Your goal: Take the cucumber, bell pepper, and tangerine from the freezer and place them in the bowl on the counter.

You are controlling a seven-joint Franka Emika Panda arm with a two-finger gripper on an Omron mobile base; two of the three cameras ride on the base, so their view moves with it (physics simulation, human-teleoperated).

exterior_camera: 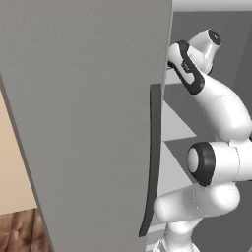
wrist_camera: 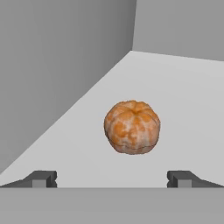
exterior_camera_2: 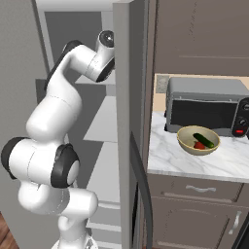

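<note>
Dark fingertips of the hand (wrist_camera: 112, 179) stand wide apart and empty, near the lumpy orange-tan tangerine (wrist_camera: 132, 127) on the freezer's pale grey shelf (wrist_camera: 183, 96). Beyond, the grey side wall (wrist_camera: 52, 65) stands close. An off-centre closing could likely roll the fruit toward that wall.

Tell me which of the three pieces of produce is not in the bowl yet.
The round, lumpy orange-tan tangerine: it sits on a pale grey freezer shelf, while the dark green cucumber and red bell pepper lie in the yellow-olive bowl.
</note>
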